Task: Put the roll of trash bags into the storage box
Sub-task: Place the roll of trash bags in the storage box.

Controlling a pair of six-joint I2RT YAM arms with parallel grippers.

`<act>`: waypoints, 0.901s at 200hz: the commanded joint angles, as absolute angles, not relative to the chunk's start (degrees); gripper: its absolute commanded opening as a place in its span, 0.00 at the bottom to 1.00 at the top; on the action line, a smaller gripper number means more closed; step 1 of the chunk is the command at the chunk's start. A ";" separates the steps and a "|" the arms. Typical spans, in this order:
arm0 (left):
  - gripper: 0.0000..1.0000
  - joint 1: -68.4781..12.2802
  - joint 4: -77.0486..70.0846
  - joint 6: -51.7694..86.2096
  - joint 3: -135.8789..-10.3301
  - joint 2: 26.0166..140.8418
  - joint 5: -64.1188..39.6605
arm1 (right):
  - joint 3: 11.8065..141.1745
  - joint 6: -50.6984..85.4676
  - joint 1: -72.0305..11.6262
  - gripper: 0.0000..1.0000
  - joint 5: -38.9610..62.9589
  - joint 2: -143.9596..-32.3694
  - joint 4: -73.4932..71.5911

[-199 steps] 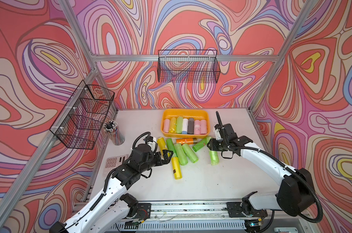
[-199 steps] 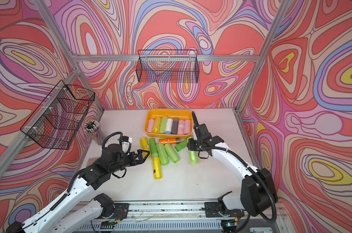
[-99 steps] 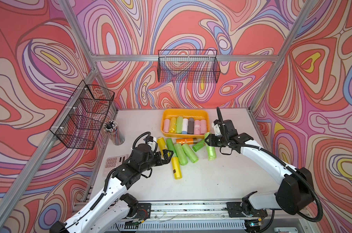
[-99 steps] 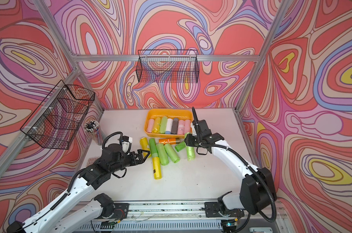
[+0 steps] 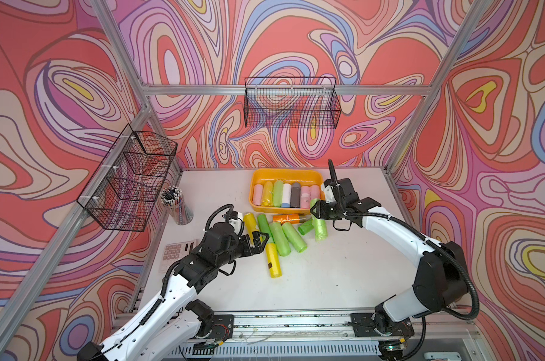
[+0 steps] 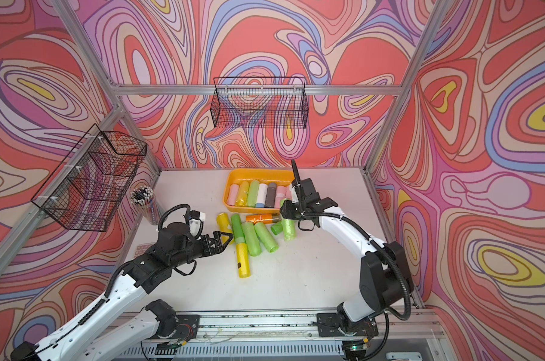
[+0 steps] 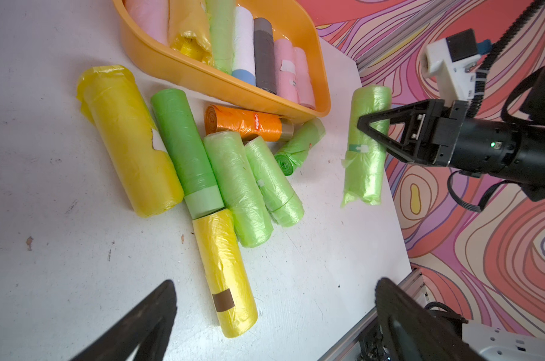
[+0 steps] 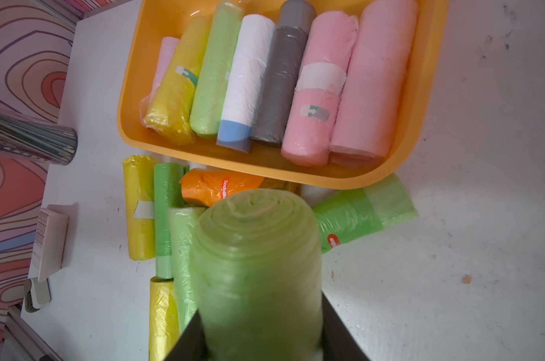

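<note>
A white desk (image 5: 327,275) seen from above, with two robot arms reaching in from its near edge.

Nearest, well short of the storage box (image 5: 285,171), the left pincer (image 5: 260,241) hovers with its jaws spread wide and nothing between them.

Just beyond it is a loose pile of rolls (image 7: 233,175), seven in yellow, green and orange. They lie on the desk along the near side of the box, the orange one just beside its near wall.

At the box's near right corner, the right pincer (image 7: 369,125) is closed narrowly on a pale green roll of trash bags (image 7: 363,162). It grips the roll toward one end, with a jaw on each side. The roll appears lifted off the desk, just outside the box and not over its floor.

Farthest, the shallow orange-yellow box holds a row of stowed rolls (image 8: 265,84) in pink, yellow, green, white and grey. They lie side by side and fill most of its floor.

Judged from this, the task is partway done. The roll is picked up, but carrying it over the rim and letting it go inside are left to do.
</note>
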State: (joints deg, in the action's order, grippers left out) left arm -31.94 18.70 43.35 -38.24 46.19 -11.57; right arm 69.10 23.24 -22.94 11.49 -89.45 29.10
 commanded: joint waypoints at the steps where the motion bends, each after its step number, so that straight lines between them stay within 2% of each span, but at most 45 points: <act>1: 1.00 -32.17 17.29 44.08 -38.12 45.57 -11.78 | 72.09 23.38 -22.80 0.09 12.65 -91.06 26.45; 123: 1.00 -32.17 16.95 44.76 -38.27 46.27 -12.65 | 83.31 23.60 -22.85 0.09 14.27 -104.49 24.60; 180: 1.00 -32.17 17.28 44.91 -38.23 46.24 -12.74 | 93.86 22.96 -22.72 0.09 11.87 -112.11 26.44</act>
